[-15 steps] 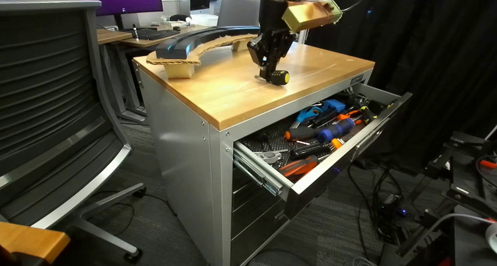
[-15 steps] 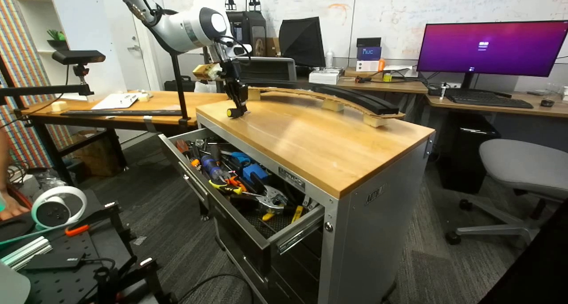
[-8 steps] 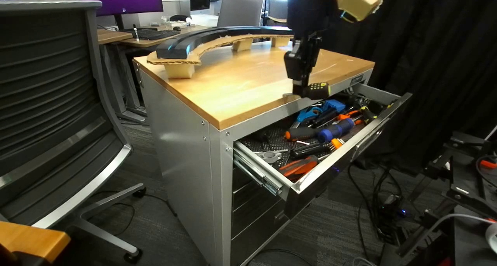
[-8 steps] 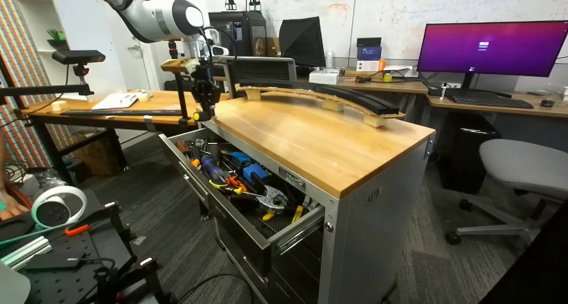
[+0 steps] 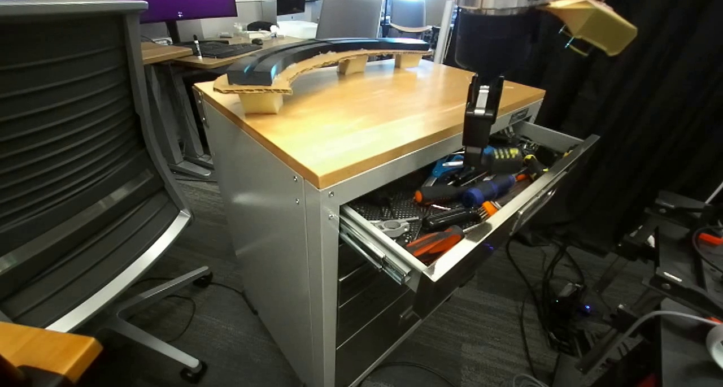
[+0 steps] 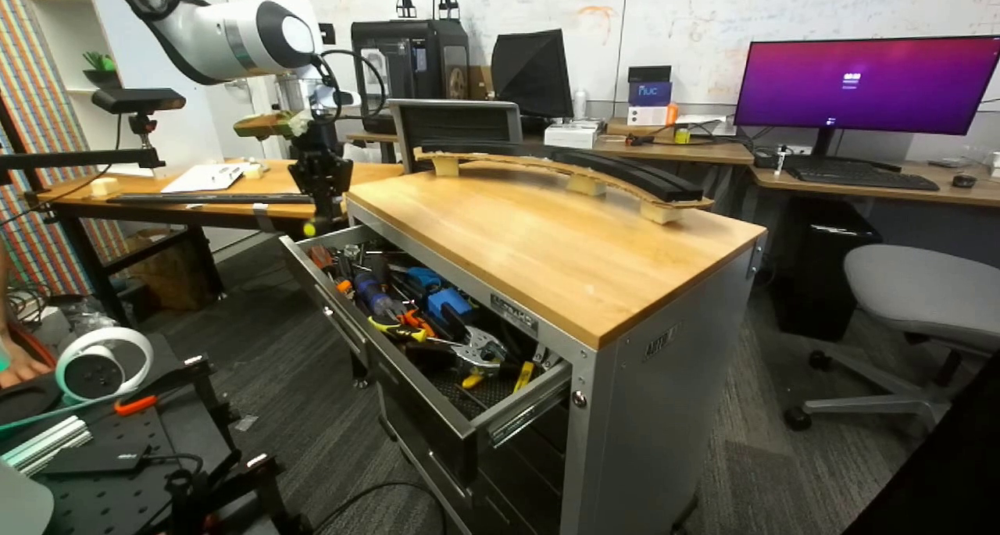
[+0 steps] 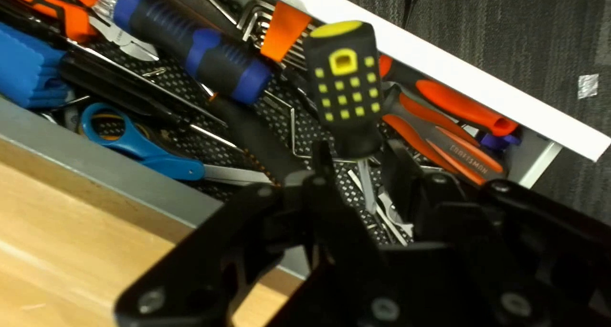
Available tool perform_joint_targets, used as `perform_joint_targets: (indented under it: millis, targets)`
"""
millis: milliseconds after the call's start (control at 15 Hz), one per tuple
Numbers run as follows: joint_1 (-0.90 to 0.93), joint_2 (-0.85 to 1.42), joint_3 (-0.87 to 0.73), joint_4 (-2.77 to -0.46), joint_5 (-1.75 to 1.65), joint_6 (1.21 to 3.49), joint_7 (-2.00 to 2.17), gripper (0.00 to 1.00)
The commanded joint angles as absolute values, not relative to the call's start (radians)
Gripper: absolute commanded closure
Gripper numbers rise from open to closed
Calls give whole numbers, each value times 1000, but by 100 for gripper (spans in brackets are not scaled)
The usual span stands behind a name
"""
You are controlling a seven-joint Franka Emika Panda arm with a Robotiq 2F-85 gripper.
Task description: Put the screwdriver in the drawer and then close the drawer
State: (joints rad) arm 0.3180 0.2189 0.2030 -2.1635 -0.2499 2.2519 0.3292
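Note:
The screwdriver is short, with a black handle dotted yellow and a yellow end cap; it shows in the wrist view point(image 7: 343, 88) and both exterior views point(image 5: 504, 160) point(image 6: 311, 229). My gripper point(image 5: 475, 160) is opening around it, with the fingers on either side of the handle's lower end in the wrist view point(image 7: 358, 150). The screwdriver lies about level, its pale shaft point(image 7: 366, 184) passing between the fingers. The drawer point(image 5: 469, 246) is pulled open, and its side shows in an exterior view point(image 6: 519, 406). The screwdriver is above the drawer's inside.
Several tools lie in the drawer: blue scissors point(image 7: 162, 157), a blue-and-black handle point(image 7: 191, 45), red pliers point(image 7: 448, 141) and an orange hex-key holder point(image 7: 284, 31). The wooden benchtop point(image 5: 361, 133) bears a curved black piece on cardboard point(image 5: 316, 59). A chair point(image 5: 73, 149) stands beside the bench.
My gripper has carried the screwdriver from over the benchtop, past its front edge, to above the open drawer, and lower. The drawer has not moved.

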Motion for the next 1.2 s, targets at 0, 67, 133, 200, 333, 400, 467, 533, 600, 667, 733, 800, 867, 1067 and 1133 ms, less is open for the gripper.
perform_joint_targets:
  millis: [0, 67, 133, 200, 333, 400, 467, 533, 600, 667, 733, 800, 867, 1067, 1133]
  targets:
    - [323, 216, 221, -2192, -232, 2306, 307, 34]
    - [319, 217, 225, -2192, -219, 2301, 297, 26]
    - [315, 216, 227, -2197, -205, 2295, 291, 19]
    - [313, 205, 226, -2208, -197, 2273, 294, 10]
    - [305, 182, 222, -2246, -161, 2237, 299, 0]
    - [301, 170, 220, -2274, -141, 2216, 315, 0]
    - [298, 165, 217, -2304, -119, 2190, 336, 0]
    - [295, 166, 212, -2331, -99, 2163, 358, 0]
    - [289, 172, 210, -2354, -70, 2142, 371, 0]
    - [287, 181, 208, -2381, -53, 2147, 394, 25]
    - [284, 191, 208, -2397, -23, 2149, 401, 25]
    - [281, 200, 208, -2412, 0, 2164, 406, 31]
    - [283, 212, 207, -2429, 8, 2211, 416, 38]
    - [327, 242, 197, -2448, -100, 2368, 499, 62]
    - [336, 257, 197, -2443, -118, 2411, 517, 71]
